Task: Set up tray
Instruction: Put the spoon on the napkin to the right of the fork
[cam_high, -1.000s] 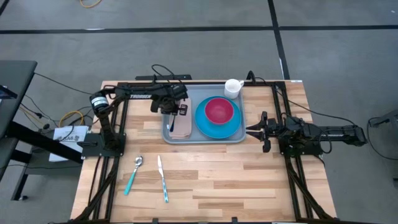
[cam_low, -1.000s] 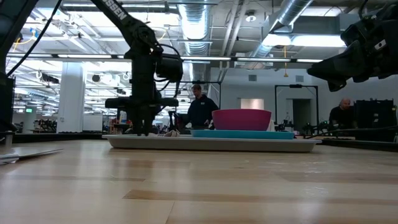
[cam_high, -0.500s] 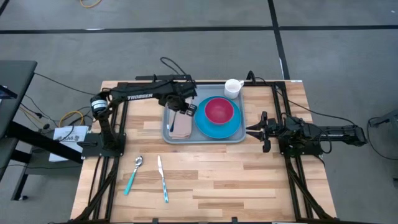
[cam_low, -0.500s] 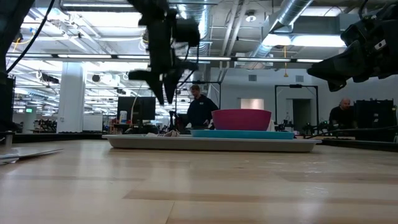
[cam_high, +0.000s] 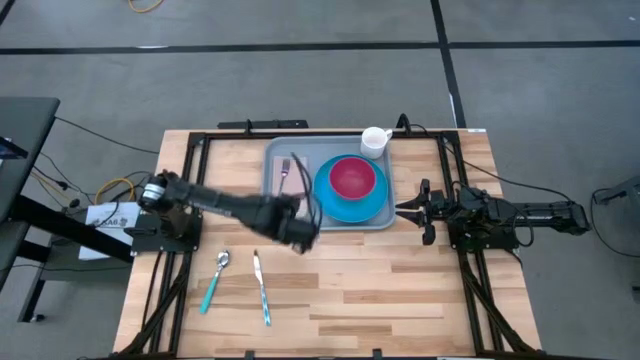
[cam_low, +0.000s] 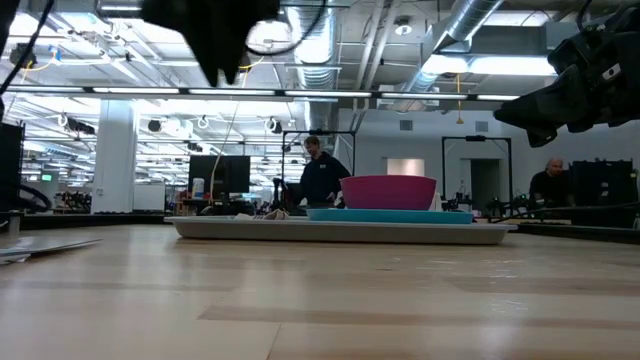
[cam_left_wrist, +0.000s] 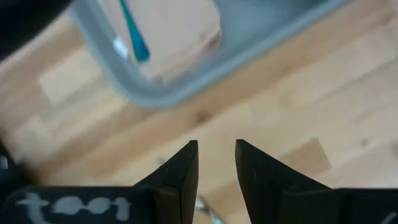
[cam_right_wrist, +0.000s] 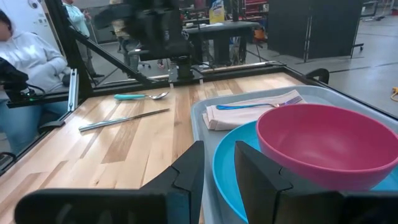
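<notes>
The grey-blue tray (cam_high: 275, 222) lies flat at the table's far middle. On it sit a bright blue plate (cam_high: 372, 206) with a pink bowl (cam_high: 352, 178), and a beige napkin (cam_high: 290, 195) with a teal-handled fork (cam_right_wrist: 255, 104) lying on top. A white mug (cam_high: 375, 140) stands at the tray's far right corner. My left gripper (cam_high: 303, 234) hangs part open above the bare wood just near of the tray's near rim (cam_left_wrist: 168, 93), touching nothing. My right gripper (cam_high: 402, 208) waits part open, raised, right of the tray, pointing at the plate (cam_right_wrist: 233, 168).
A teal-handled spoon (cam_high: 213, 280) and a knife (cam_high: 261, 287) lie on the wood toward the near left. Bare wood spreads across the near half of the table (cam_high: 380, 290). People show in the room beyond the table (cam_low: 322, 178).
My left gripper has risen off the napkin on the tray and swung toward the table's near edge, past the tray's near rim, and now hangs over the wood. The fork stays on the napkin.
</notes>
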